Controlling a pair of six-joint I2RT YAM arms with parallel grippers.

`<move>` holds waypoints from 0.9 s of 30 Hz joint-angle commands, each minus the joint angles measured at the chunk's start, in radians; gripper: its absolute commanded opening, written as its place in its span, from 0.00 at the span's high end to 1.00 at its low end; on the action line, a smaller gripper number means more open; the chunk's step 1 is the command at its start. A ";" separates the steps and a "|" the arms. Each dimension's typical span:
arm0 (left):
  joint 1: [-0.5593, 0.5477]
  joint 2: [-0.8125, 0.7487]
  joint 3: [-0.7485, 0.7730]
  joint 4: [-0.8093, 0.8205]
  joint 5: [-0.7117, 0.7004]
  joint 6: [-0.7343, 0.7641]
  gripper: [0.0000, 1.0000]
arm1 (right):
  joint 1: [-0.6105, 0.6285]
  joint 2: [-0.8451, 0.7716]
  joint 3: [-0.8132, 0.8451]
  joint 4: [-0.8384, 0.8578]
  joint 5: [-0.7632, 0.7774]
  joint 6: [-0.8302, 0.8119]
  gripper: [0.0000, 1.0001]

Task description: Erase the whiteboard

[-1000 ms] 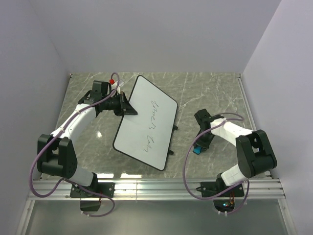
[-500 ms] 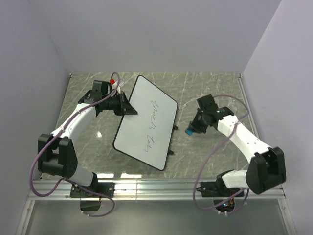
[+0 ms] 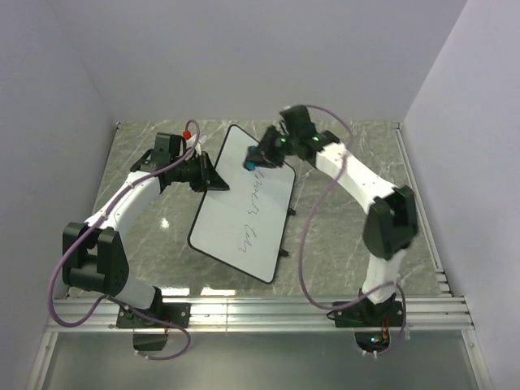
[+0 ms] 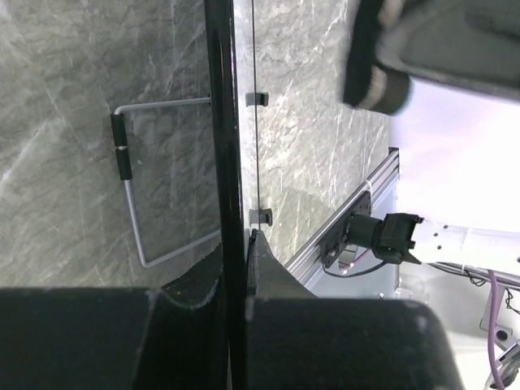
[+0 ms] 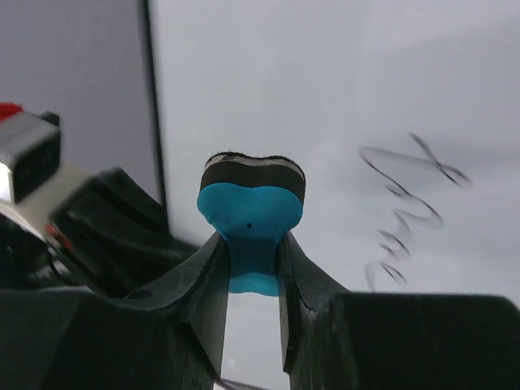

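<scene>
The whiteboard (image 3: pixel 244 203) lies tilted across the middle of the table, white with a thin black rim and dark handwriting (image 3: pixel 252 199). My left gripper (image 3: pixel 213 180) is shut on its left rim; the left wrist view shows the black rim (image 4: pixel 226 162) edge-on between the jaws. My right gripper (image 3: pixel 258 160) is shut on the blue-and-black eraser (image 3: pixel 253 164) over the board's upper part, near the top of the writing. In the right wrist view the eraser (image 5: pixel 251 213) is squeezed between the fingers, with the board (image 5: pixel 341 97) and handwriting (image 5: pixel 406 207) beyond it.
The table is grey marble (image 3: pixel 349 154) with a metal rail (image 3: pixel 244 309) along the near edge and grey walls around. The board's wire stand (image 4: pixel 134 195) shows beneath it in the left wrist view. A small red cap sits on the left wrist.
My right arm has carried the eraser from the table on the right, up and leftward, to above the board's upper part. The left gripper and board have not moved.
</scene>
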 commanded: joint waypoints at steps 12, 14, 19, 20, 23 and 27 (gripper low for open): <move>-0.056 -0.072 -0.021 0.058 -0.138 0.147 1.00 | 0.074 0.317 0.303 -0.193 0.068 -0.044 1.00; -0.056 -0.087 -0.033 0.059 -0.142 0.151 1.00 | 0.069 0.276 0.230 -0.184 0.081 -0.058 1.00; -0.056 -0.095 -0.023 0.028 -0.182 0.164 1.00 | 0.054 0.244 0.056 -0.253 0.179 -0.135 1.00; -0.056 -0.095 -0.023 0.021 -0.184 0.166 1.00 | 0.052 0.251 0.035 -0.256 0.183 -0.164 1.00; -0.057 -0.101 -0.020 0.015 -0.175 0.152 1.00 | 0.052 0.261 -0.044 -0.254 0.167 -0.202 1.00; -0.066 -0.113 -0.038 0.022 -0.176 0.124 1.00 | 0.051 0.254 -0.131 -0.225 0.147 -0.222 1.00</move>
